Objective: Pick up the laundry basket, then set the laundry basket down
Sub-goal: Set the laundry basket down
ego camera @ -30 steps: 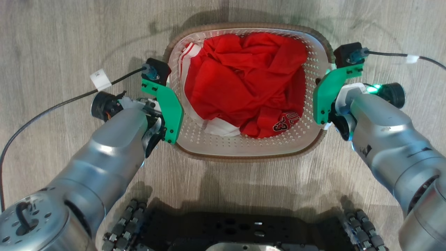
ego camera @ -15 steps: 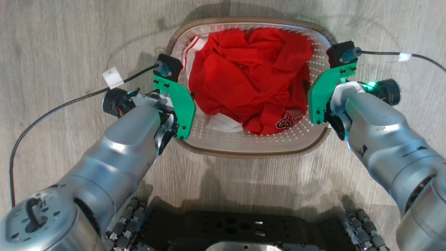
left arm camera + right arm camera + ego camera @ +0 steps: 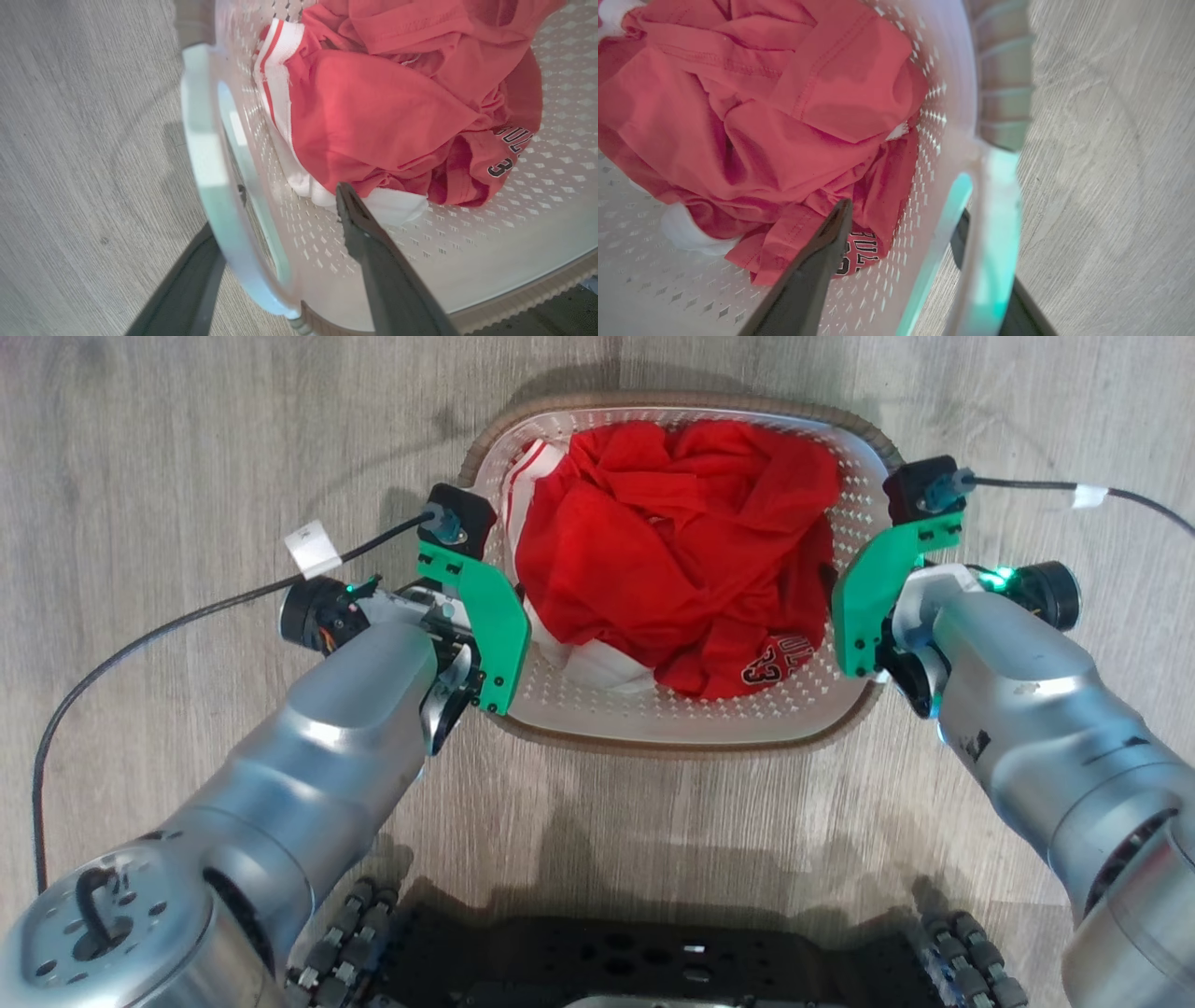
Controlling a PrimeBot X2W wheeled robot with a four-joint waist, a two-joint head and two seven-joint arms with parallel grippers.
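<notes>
Laundry basket (image 3: 672,745) is sitting on the wood floor (image 3: 187,429), just ahead of the robot base (image 3: 653,961) and btwn the two arms. It's carrying a bundle of red clothes (image 3: 672,551), bunched mid-basket.

L end effector (image 3: 292,196) is straddling the left handle (image 3: 205,154). One finger (image 3: 383,261) is reaching inside over the perforated wall, and the other (image 3: 187,289) is running outside and under the handle loop. R end effector (image 3: 903,210) is doing the same on the right handle (image 3: 994,200). On both sides the fingers are standing apart w/ wall + handle btwn them, so they're open, not clamping.

Prob reason for the setup: holding both handles at once was balancing the load, so the clothes weren't spilling.

Judging this as the set-down phase. Any raise of the open grippers is needing matched, even motion. If one side is leading, the basket is likely tipping or a handle slipping off a finger.
</notes>
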